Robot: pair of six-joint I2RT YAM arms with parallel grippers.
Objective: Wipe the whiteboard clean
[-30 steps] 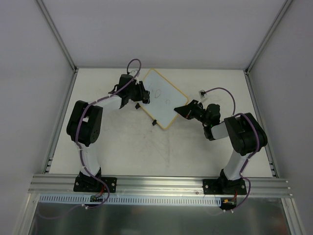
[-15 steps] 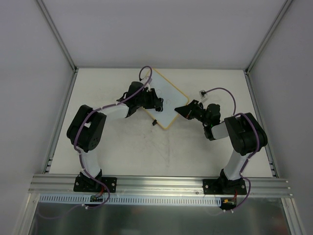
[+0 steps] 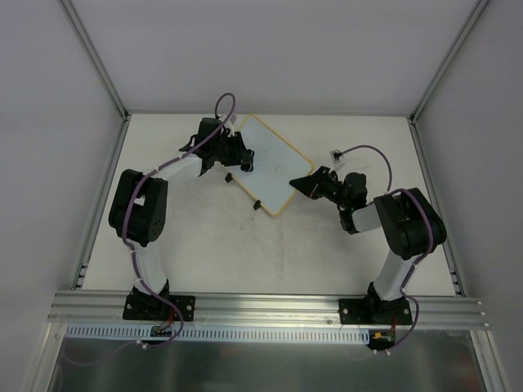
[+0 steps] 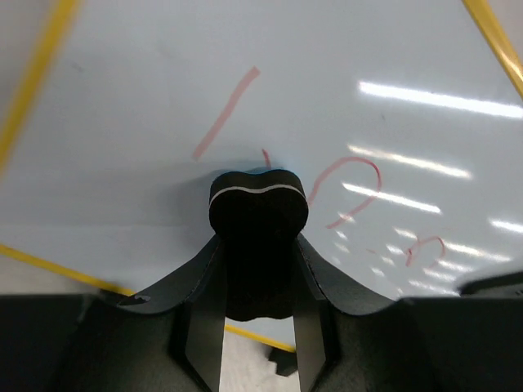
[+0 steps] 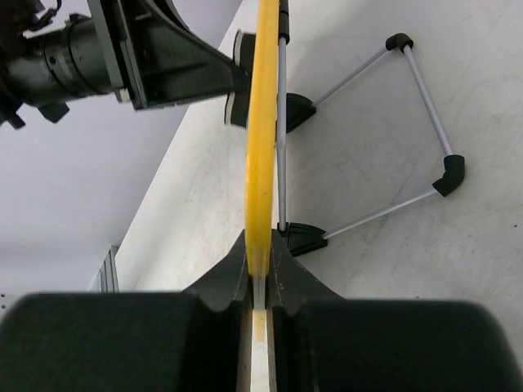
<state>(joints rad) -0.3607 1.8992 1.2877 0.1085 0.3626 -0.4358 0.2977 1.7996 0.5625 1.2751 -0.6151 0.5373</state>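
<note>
The whiteboard (image 3: 274, 163) lies tilted at the table's middle back, white with a yellow frame. Faint red scribbles (image 4: 353, 184) mark its surface (image 4: 343, 98). My left gripper (image 3: 243, 160) is shut on a small black eraser (image 4: 258, 220) that presses on the board near its left side. My right gripper (image 3: 304, 183) is shut on the board's right corner; in the right wrist view the yellow frame (image 5: 263, 139) runs edge-on between the fingers (image 5: 288, 269). Under the board a wire stand (image 5: 425, 122) rests on the table.
Two small black feet of the wire stand poke out from under the board's near-left edge. Aluminium posts (image 3: 98, 57) and grey walls close in the table at left, right and back. A metal rail (image 3: 261, 304) runs along the near edge by the arm bases.
The left gripper swept right across the board with the eraser, then came back to the left. Some scribbles near the board's centre look fainter. The right gripper held still.
</note>
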